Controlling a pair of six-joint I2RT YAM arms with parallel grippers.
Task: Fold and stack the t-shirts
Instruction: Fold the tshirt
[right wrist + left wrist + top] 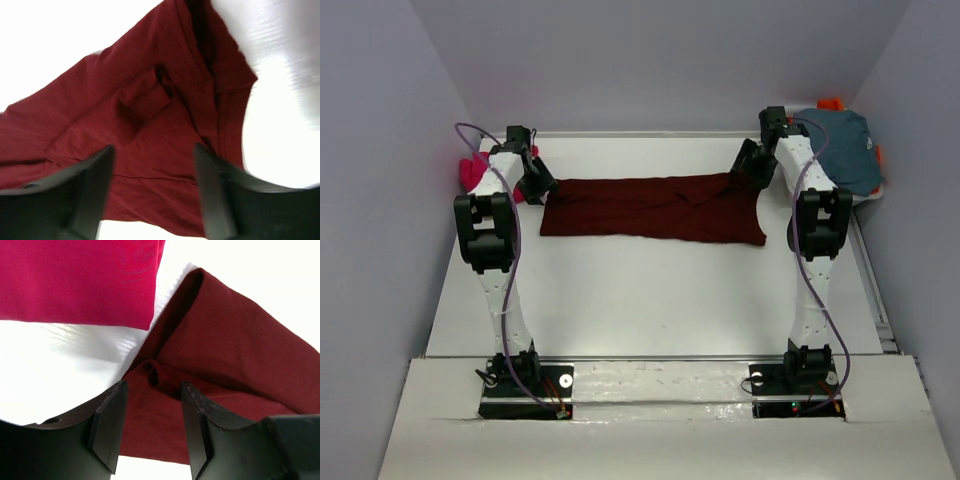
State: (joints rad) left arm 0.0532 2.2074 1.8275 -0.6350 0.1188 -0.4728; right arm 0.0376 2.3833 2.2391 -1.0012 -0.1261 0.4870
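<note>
Overhead, the white table (pixel 650 290) carries everything, with both arms reaching to its far half.

Maroon shirt (pixel 650 208): the largest garment. It lies flat as one wide band across the far half of the table, running from the left gripper (pixel 542 188) to the right gripper (pixel 748 172). It is creased right of centre, and its near right corner sags toward the arm bases.

Grey-blue shirt (pixel 845 150): heaped at the far right corner, behind the right arm and apart from the maroon one.

Pink shirt (pixel 473 172): bunched at the far left edge, mostly hidden by the left arm. In the left wrist view the pink shirt (pixel 75 280) lies flat, its corner just beside the maroon shirt (pixel 240 355). Whether the two touch cannot be told.

Orange garment (pixel 831 103): only slivers show, behind the grey-blue shirt.

Left gripper (pixel 152 390): jaws stand apart with nothing gripped. It hangs over the left end of the maroon shirt, where the cloth shows a small raised pucker between the fingers.

Right gripper (pixel 152 150): jaws stand wide apart with nothing gripped. It hangs over the right end of the maroon shirt (pixel 150 100). A short rolled ridge of cloth sits ahead of the fingers, and a hemmed edge runs beside it.
</note>
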